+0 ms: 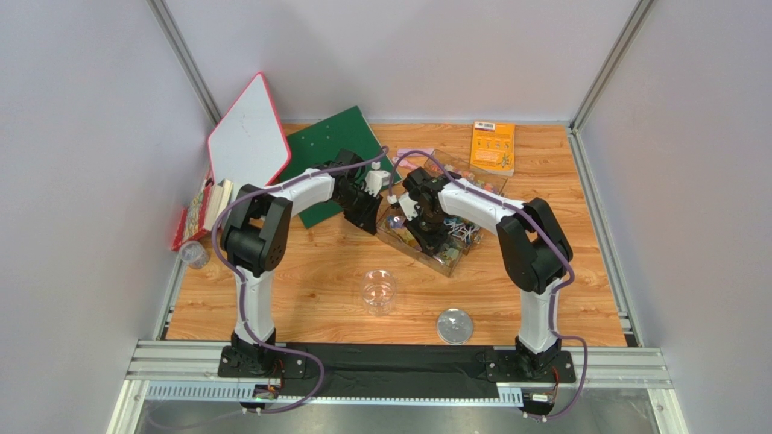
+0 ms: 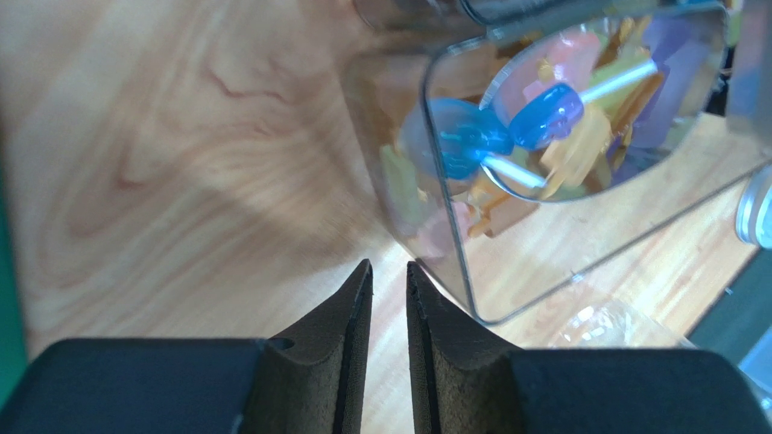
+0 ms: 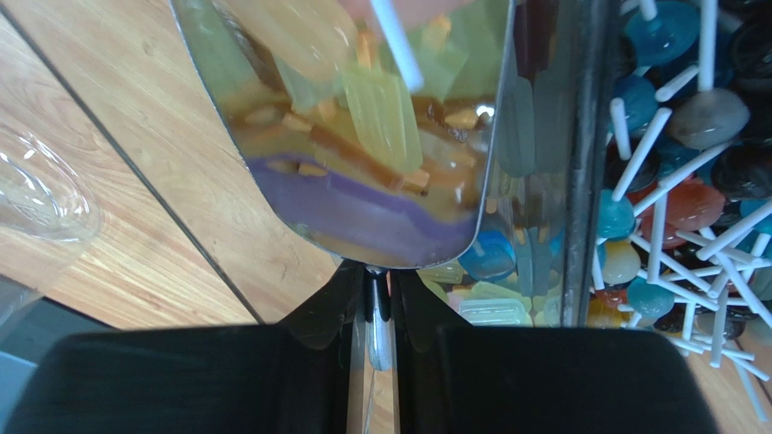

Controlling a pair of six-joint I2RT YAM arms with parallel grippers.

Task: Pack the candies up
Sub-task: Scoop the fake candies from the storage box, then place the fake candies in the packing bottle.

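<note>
The candies (image 3: 670, 199) are wrapped sweets and white-stick lollipops in blue, red, yellow and teal, heaped in a clear bin (image 1: 471, 249) at the table's middle. My right gripper (image 3: 376, 271) is shut on the thin handle of a shiny metal scoop (image 3: 362, 136), which hangs over the bin's near edge with its bowl mirroring the sweets. In the top view the right gripper (image 1: 433, 242) sits inside the bin. My left gripper (image 2: 390, 268) stands slightly open with only wood showing in the gap, just beside the bin's corner (image 2: 471, 298). Blue lollipops (image 2: 544, 113) show through that wall.
An empty clear jar (image 1: 378, 291) stands in front of the bin, its lid (image 1: 454, 325) lying to the right. An orange booklet (image 1: 493, 147) lies at the back right. A green board (image 1: 331, 154) and a red-edged white board (image 1: 246, 136) lie at the back left.
</note>
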